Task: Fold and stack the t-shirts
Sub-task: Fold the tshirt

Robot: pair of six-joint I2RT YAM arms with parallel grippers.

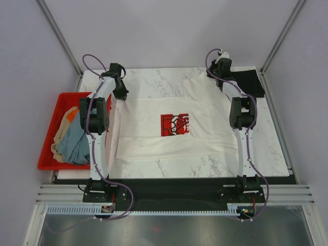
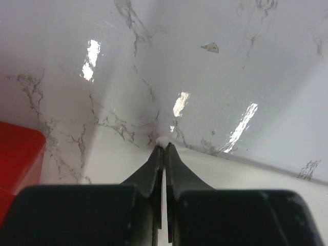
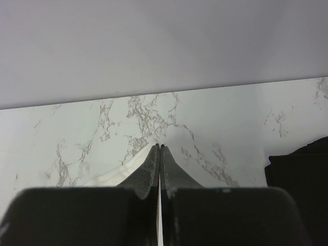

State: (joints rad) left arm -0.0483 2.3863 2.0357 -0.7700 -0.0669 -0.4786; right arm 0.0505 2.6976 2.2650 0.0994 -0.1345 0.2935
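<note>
A cream-white t-shirt (image 1: 154,138) with a red chest print (image 1: 174,124) lies spread flat on the marble table (image 1: 154,82). My left gripper (image 1: 122,95) is at its far left corner. In the left wrist view the gripper (image 2: 163,146) is shut, with a nub of the white t-shirt (image 2: 118,159) pinched at the tips. My right gripper (image 1: 219,82) is at the shirt's far right edge. In the right wrist view it (image 3: 160,147) is shut, with the white cloth (image 3: 110,174) rising into the jaws. A black t-shirt (image 1: 252,82) (image 3: 302,174) lies at the far right corner.
A red plastic crate (image 1: 51,138) (image 2: 15,154) stands on the table's left edge, holding a grey-blue shirt (image 1: 74,143) and a tan one (image 1: 62,134). Grey walls close in the back and sides. Bare marble shows beyond the shirt's far edge and along the near edge (image 1: 205,166).
</note>
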